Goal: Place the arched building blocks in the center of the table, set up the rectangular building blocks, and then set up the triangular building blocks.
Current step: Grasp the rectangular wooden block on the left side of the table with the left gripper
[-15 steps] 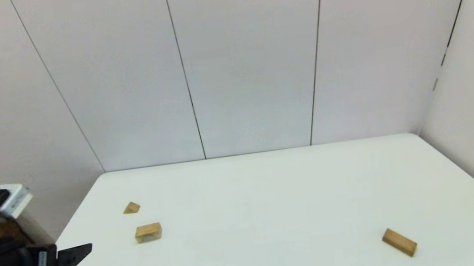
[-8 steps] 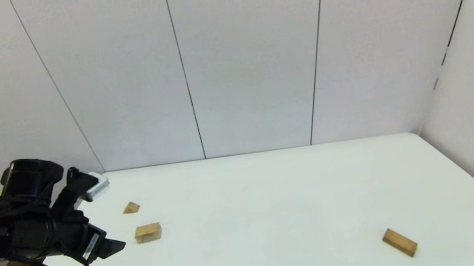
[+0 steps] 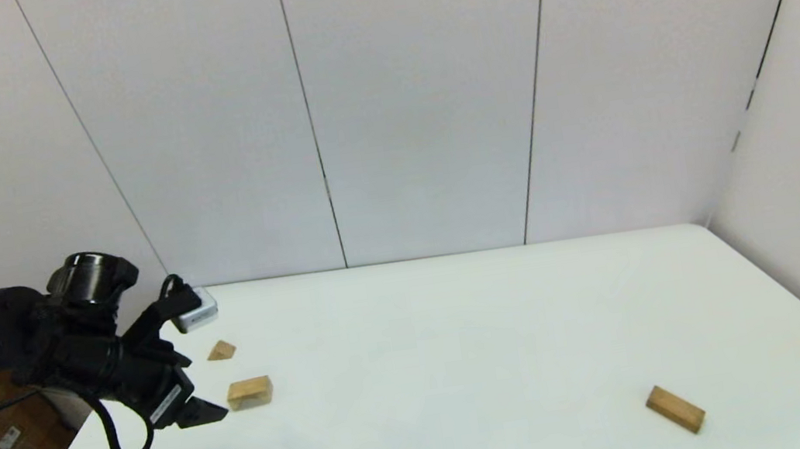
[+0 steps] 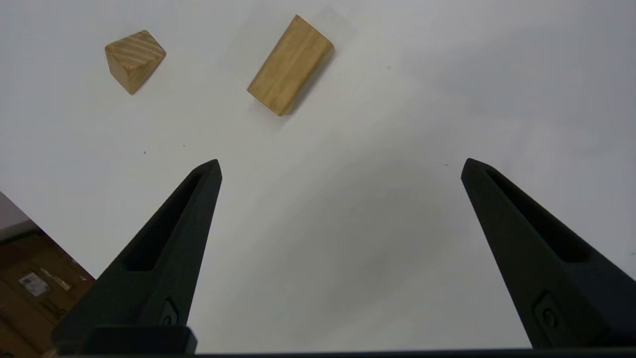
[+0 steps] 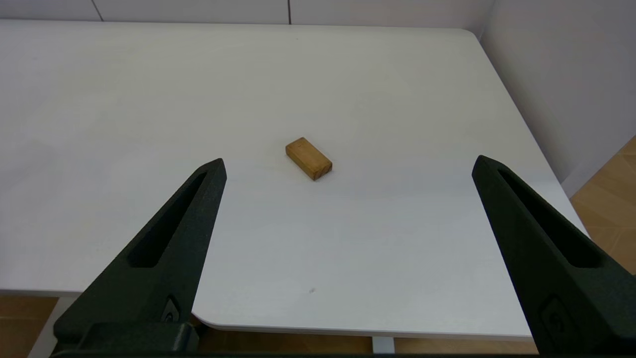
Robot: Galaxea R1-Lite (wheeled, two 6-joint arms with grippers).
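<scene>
In the head view the white desk (image 3: 463,341) fills the lower half of the frame, and the left gripper (image 3: 199,409) reaches in from the left edge, its tip just left of the arched building blocks (image 3: 250,392) at lower left. The triangular building blocks (image 3: 221,350) lie a little above that block, near the desk's left side. The rectangular building blocks (image 3: 675,409) lie flat at lower right, well apart from the other two. In the left wrist view the left gripper (image 4: 340,169) hangs above bare desk with its two black fingers spread wide and nothing between them; the arched block sits at top centre (image 4: 290,64) and the wedge at upper left (image 4: 134,59). In the right wrist view the right gripper (image 5: 348,166) is also spread wide and empty, and the rectangular bar (image 5: 308,158) lies on the desk in mid-frame, between the fingers but farther off.
</scene>
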